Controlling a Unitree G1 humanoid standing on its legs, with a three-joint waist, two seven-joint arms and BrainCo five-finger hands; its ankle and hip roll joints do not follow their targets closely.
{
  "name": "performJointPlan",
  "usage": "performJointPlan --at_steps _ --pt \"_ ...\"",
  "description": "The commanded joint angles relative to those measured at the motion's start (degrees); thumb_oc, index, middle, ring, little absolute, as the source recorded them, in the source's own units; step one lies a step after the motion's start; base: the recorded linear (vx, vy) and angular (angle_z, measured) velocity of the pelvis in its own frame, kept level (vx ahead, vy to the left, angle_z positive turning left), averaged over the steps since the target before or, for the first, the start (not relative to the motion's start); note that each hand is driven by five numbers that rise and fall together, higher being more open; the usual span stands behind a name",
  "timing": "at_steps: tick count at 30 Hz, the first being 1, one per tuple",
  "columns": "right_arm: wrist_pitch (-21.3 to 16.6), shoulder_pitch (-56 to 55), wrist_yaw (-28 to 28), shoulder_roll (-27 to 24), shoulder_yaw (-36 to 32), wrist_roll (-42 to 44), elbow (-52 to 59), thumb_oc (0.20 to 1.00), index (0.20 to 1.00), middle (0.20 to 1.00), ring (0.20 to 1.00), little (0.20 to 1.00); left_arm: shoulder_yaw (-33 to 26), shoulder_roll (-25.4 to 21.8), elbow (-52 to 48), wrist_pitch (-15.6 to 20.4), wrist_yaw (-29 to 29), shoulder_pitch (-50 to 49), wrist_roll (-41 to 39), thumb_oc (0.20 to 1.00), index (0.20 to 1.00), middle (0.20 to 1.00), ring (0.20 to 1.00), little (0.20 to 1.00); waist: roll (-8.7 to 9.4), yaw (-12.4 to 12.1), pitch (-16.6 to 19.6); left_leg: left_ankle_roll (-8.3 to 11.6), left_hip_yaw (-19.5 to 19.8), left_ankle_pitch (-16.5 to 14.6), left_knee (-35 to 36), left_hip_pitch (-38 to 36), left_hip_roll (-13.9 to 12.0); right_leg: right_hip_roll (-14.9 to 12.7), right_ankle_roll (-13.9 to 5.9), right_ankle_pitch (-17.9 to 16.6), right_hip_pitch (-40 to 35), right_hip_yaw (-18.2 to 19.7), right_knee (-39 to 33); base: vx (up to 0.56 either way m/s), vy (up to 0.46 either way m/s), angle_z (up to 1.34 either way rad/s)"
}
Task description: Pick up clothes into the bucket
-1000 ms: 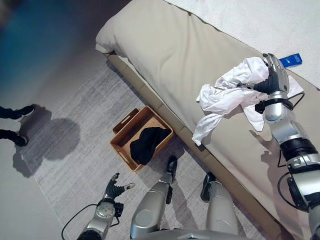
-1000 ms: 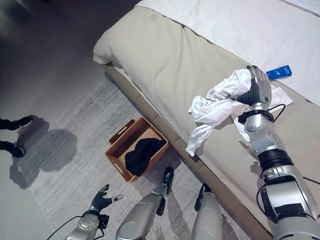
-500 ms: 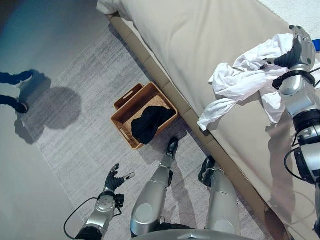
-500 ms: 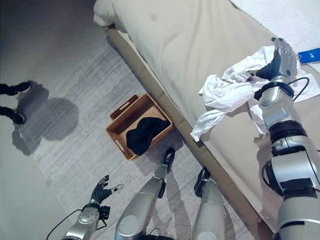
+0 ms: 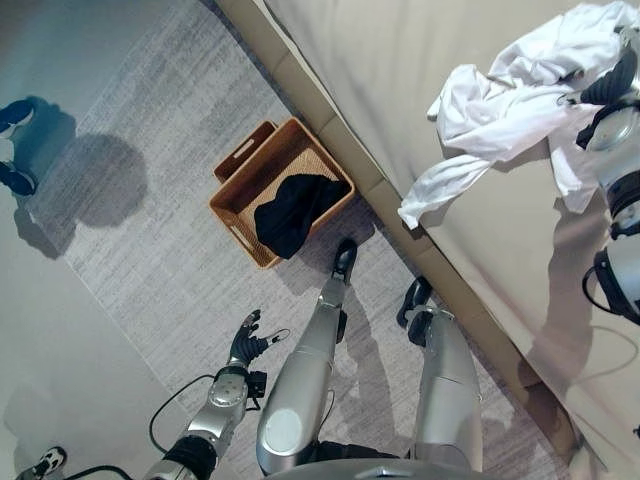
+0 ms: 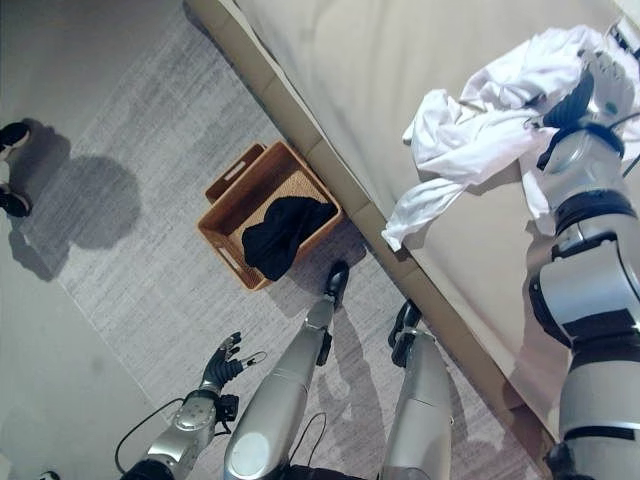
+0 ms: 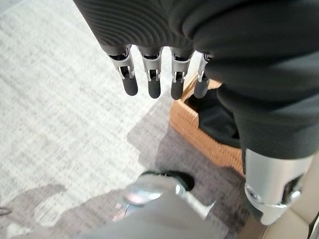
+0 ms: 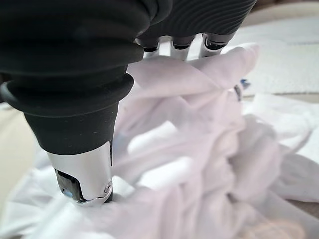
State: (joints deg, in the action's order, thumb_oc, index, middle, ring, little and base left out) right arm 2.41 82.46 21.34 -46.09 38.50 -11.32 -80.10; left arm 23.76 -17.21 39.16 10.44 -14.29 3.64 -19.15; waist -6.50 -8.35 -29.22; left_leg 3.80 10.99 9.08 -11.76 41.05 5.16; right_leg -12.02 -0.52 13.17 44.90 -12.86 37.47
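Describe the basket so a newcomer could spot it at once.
Start at the beige bed and drop to the grey rug beside its edge. The basket sits there: woven, orange-brown, rectangular, with a black garment draped over its rim.

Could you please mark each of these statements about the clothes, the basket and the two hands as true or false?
1. The right hand has its fingers buried in the white garment. True.
2. The wicker basket holds nothing. False: a black garment lies in it, draped over one rim.
3. The left hand hangs over the grey rug with its fingers relaxed and holds nothing. True.
4. The white garment lies on the rug beside the basket. False: it is up over the beige bed, with one end trailing past the bed's edge.
5. The basket stands on the bed. False: it stands on the rug next to the bed.
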Motion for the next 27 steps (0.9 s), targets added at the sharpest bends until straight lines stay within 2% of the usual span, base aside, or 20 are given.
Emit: performJointPlan --at_steps 1,2,3,4,5,19,25,26,27 --pt "1.1 5.1 -0.5 -5.4 5.2 -1.6 -0.9 1.0 1.0 1.0 1.0 1.0 -0.9 -1.3 -0.8 0.8 -1.0 0.0 -1.9 1.0 1.0 1.0 1.0 1.0 1.2 -0.1 -0.6 -2.27 -2.0 -10.2 -8.5 -0.6 0.5 0.0 -4.22 -5.4 -2.4 3.3 -5.5 0.01 -0.01 -0.07" --pt "1.2 5.5 -0.7 -5.7 5.7 -1.7 -1.0 1.0 1.0 1.0 1.0 1.0 -0.7 -1.4 -1.1 0.9 -1.1 0.3 -2.3 1.0 1.0 1.0 1.0 1.0 1.23 -0.1 -0.6 -2.25 -2.2 -10.0 -8.2 -0.2 0.5 0.1 -4.33 -5.6 -2.0 3.3 -5.7 0.01 -0.016 -0.05" --pt "1.2 5.8 -1.0 -6.3 6.1 -1.6 -1.1 0.831 0.831 0.831 0.831 0.831 -0.6 -1.4 -1.7 0.8 -1.0 0.4 -2.5 1.0 1.0 1.0 1.0 1.0 1.23 -0.1 -0.6 -2.21 -2.1 -9.8 -7.8 0.0 0.4 0.1 -4.37 -5.7 -1.6 3.3 -5.8 0.01 -0.01 -0.06" --pt "1.1 6.1 -1.4 -6.6 6.3 -1.3 -1.1 0.256 0.256 0.256 0.256 0.256 -0.5 -1.4 -2.1 0.9 -0.8 0.6 -2.9 1.0 1.0 1.0 1.0 1.0 1.21 -0.1 -0.6 -2.18 -2.1 -9.5 -7.3 0.2 0.4 0.1 -4.41 -5.8 -1.3 3.3 -6.0 0.01 -0.012 -0.05" --pt "1.1 6.4 -1.4 -6.9 6.3 -0.9 -1.1 0.2 0.2 0.2 0.2 0.2 -0.3 -1.3 -2.3 0.9 -0.7 0.8 -3.1 1.0 1.0 1.0 1.0 1.0 1.14 -0.1 -0.6 -2.15 -2.0 -9.3 -6.9 0.2 0.4 0.1 -4.44 -5.8 -1.1 3.2 -6.1 0.01 -0.01 -0.03" --pt "-1.2 7.5 1.0 -6.9 6.0 3.6 2.8 0.2 0.2 0.2 0.2 0.2 0.5 -0.6 -2.9 1.4 -1.1 2.2 -3.3 1.0 1.0 1.0 1.0 1.0 1.64 0.4 -0.6 -2.0 -2.3 -8.2 -3.5 -1.1 0.2 -0.2 -4.95 -6.6 -1.0 2.9 -8.1 0.0 -0.002 0.0" --pt "-2.5 7.8 2.4 -6.1 5.4 5.6 7.1 0.2 0.2 0.2 0.2 0.2 -0.5 -1.0 -0.9 1.5 -1.3 1.8 -2.4 1.0 1.0 1.0 1.0 1.0 2.95 1.3 -0.6 -2.06 -3.7 -10.3 -6.0 -3.1 0.1 -0.2 -5.14 -6.7 -3.7 3.5 -8.3 -0.02 0.027 -0.04" --pt "-3.1 8.9 3.0 -5.7 5.1 6.6 9.5 0.2 0.2 0.2 0.2 0.2 -1.3 -1.5 0.6 1.4 -1.3 2.1 -1.6 1.0 1.0 1.0 1.0 1.0 3.62 1.6 -0.6 -2.43 -4.7 -9.7 -7.1 -3.1 -0.2 0.1 -4.81 -8.9 -4.3 3.6 -9.1 0.0 0.044 -0.06" --pt "-3.1 8.6 2.9 -5.5 5.2 6.6 9.4 0.2 0.2 0.2 0.2 0.2 -1.2 -1.5 0.7 1.3 -1.3 1.8 -1.6 1.0 1.0 1.0 1.0 1.0 3.71 1.6 -0.6 -2.27 -4.6 -11.5 -7.5 -4.4 -0.2 0.2 -5.24 -7.0 -5.3 4.1 -8.4 -0.08 0.108 -0.27"
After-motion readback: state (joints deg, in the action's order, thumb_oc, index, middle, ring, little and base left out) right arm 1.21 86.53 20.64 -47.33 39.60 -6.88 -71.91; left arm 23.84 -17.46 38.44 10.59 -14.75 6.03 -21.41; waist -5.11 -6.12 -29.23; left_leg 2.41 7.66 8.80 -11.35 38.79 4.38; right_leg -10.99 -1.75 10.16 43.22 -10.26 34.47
